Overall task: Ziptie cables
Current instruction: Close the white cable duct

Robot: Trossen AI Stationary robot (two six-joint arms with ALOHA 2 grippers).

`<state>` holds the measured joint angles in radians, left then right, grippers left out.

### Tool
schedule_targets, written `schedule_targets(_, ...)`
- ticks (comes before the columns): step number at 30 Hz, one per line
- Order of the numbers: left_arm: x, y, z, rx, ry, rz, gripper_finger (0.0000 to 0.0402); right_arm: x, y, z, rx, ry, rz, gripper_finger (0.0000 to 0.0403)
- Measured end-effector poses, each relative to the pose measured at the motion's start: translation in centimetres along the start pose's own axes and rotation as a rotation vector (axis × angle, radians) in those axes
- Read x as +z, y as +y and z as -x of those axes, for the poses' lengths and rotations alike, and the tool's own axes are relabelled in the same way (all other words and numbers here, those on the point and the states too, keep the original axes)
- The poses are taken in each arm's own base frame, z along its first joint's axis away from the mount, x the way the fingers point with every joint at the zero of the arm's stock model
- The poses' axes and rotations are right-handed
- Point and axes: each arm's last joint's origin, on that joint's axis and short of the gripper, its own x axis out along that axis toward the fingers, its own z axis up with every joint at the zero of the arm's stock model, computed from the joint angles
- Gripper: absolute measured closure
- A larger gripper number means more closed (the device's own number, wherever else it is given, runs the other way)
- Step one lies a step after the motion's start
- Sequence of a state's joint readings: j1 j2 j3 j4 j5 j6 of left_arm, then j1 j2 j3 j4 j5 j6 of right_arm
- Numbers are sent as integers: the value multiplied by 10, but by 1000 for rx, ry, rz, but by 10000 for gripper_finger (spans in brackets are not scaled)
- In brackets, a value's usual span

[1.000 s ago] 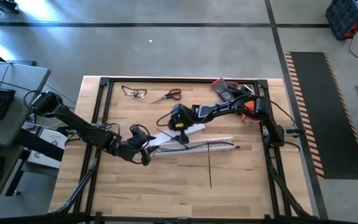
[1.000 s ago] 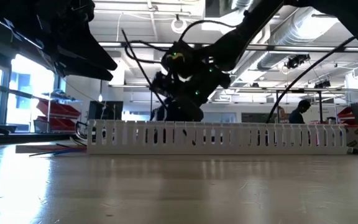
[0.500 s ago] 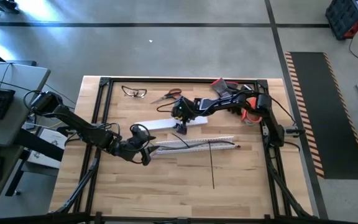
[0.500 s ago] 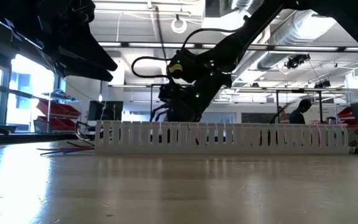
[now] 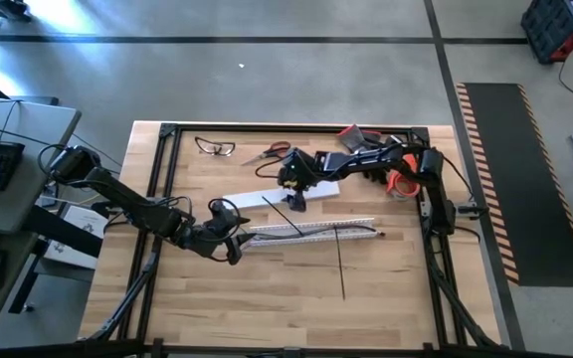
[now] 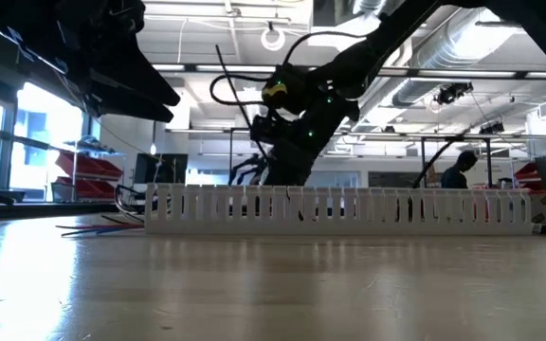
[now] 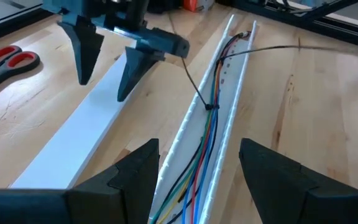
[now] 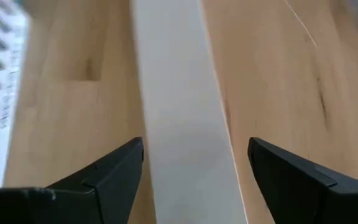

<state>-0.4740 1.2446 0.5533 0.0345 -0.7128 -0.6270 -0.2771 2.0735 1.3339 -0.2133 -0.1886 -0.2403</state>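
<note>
The white slotted channel (image 5: 311, 231) lies across the table's middle with the coloured cables (image 7: 207, 134) inside it. A dark ziptie (image 7: 211, 107) wraps the cables, its thin tail slanting up. Another ziptie (image 5: 341, 267) is looped round the cables, its tail sticking out over the wood. My left gripper (image 7: 199, 171) is part open above the channel's left end, not touching it. My right gripper (image 5: 293, 196) is part open low over a flat white strip (image 8: 179, 93) on the channel's far side, with a finger at either edge; I cannot tell whether it holds the strip.
Red-handled scissors (image 5: 267, 153) and safety glasses (image 5: 214, 148) lie by the far edge. Red and black tools (image 5: 366, 144) and an orange roll (image 5: 401, 182) sit at the far right. A black frame rail (image 5: 162, 179) borders the table. A person (image 6: 460, 170) stands in the room behind.
My right gripper has risen from the channel and gone toward the far edge, rolling as it went, and has closed a little. The flat white strip now lies farther toward the far edge than a second ago.
</note>
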Motion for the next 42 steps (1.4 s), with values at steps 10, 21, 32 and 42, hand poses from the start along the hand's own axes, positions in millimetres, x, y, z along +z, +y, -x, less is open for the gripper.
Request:
schedule_targets(10,2,-1,0,-7,-14,11,198,13,9,-9,164,-197,253,94)
schedule_targets(21,0,0,0,1,0,16,198,-3,-2,-29,121,-131,229,35)
schedule_targets(32,0,0,0,-14,14,33,198,-44,2,-52,71,-121,102,78)
schedule_targets(42,2,0,-1,-15,-8,45,198,-85,23,-53,-64,-302,37,170)
